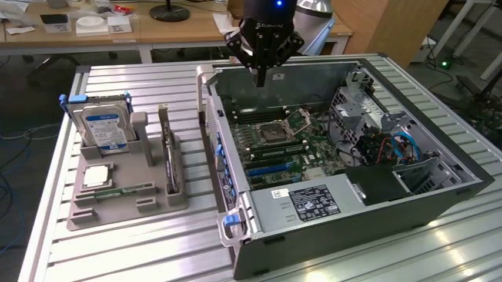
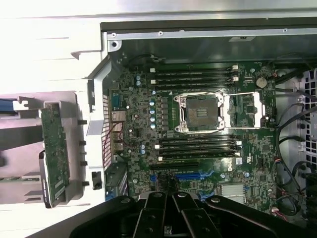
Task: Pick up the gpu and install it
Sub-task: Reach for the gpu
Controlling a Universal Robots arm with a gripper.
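Your arm's gripper (image 1: pixel 260 81) hangs over the open computer case (image 1: pixel 353 235), its fingers pinched together and pointing down with nothing between them. It is poised above the motherboard near its blue slots, well away from the case's far wall. The gpu (image 1: pixel 167 158) is well apart from the gripper: it stands on edge in a slot of the grey parts holder (image 1: pixel 117 207), which sits on the slatted metal table (image 1: pixel 141 252) toward the exterior view's left of the case. In the same holder, a silver hard drive with a blue label (image 1: pixel 105 130) stands upright at the far end, and a processor chip (image 1: pixel 96 175) lies flat beside a narrow green memory stick (image 1: pixel 117 190). From the wrist camera you see the gripper's dark fingers (image 2: pixel 154 210) closed over the board, the empty processor socket (image 2: pixel 200 113) in the middle, and the gpu's green board (image 2: pixel 54 156) outside the case wall.
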